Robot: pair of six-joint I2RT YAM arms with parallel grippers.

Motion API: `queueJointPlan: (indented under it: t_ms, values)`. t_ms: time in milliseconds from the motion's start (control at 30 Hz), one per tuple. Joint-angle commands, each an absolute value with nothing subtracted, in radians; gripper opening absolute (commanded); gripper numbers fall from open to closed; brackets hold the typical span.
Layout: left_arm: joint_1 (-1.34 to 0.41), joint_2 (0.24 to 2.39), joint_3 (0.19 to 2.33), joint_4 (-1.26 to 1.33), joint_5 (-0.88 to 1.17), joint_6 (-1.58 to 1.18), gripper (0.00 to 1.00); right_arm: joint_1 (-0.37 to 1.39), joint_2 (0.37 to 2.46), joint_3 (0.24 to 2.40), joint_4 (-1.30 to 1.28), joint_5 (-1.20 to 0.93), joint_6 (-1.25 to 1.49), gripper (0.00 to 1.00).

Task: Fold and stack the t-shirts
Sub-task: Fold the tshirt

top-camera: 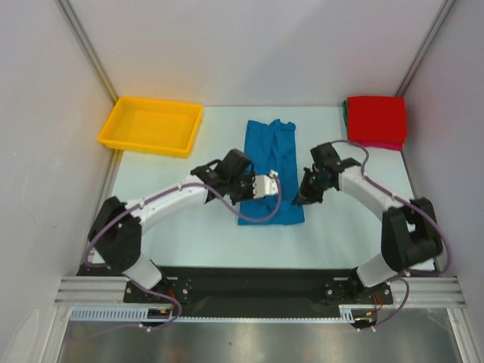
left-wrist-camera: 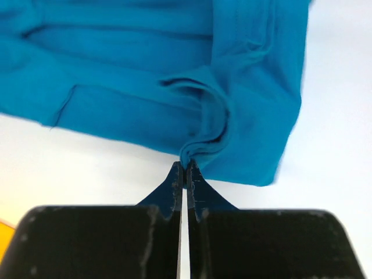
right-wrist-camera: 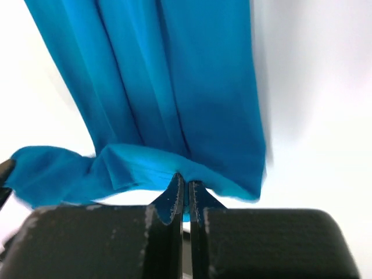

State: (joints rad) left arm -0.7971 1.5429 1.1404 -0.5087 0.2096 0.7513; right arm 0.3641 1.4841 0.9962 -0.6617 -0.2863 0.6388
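Observation:
A bright blue t-shirt (top-camera: pixel 271 144) lies in a long narrow strip down the middle of the table. My left gripper (top-camera: pixel 271 181) reaches over its near part from the left. In the left wrist view it (left-wrist-camera: pixel 186 168) is shut on a bunched fold of the blue cloth (left-wrist-camera: pixel 145 70). My right gripper (top-camera: pixel 304 197) sits at the strip's near right edge. In its wrist view it (right-wrist-camera: pixel 186 181) is shut on the shirt's lifted hem (right-wrist-camera: pixel 174 75). A folded red t-shirt (top-camera: pixel 376 117) tops a stack at the back right, with thin green and pink edges under it.
A yellow plastic tray (top-camera: pixel 151 125) stands at the back left corner. White walls close in the table on three sides. Both arm bases stand at the near edge on a black rail (top-camera: pixel 249 281).

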Motion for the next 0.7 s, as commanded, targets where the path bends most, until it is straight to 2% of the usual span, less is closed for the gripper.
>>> queueJointPlan:
  t_ms: [0,167,433,667]
  values:
    - [-0.704,1.678,1.267,-0.583,0.264,0.696,0.0,0.313,1.636,1.179,-0.627,-0.313,0.525,0.0]
    - [-0.592,1.891,1.5,-0.609,0.261,0.637,0.0,0.27,1.893,1.457,-0.669,-0.344,0.477,0.0]
    - [-0.552,2.049,1.681,-0.537,0.255,0.634,0.0,0.196,2.051,1.59,-0.647,-0.411,0.471,0.0]
    - [-0.532,2.1,1.707,-0.451,0.241,0.621,0.0,0.183,2.102,1.608,-0.604,-0.425,0.476,0.0]
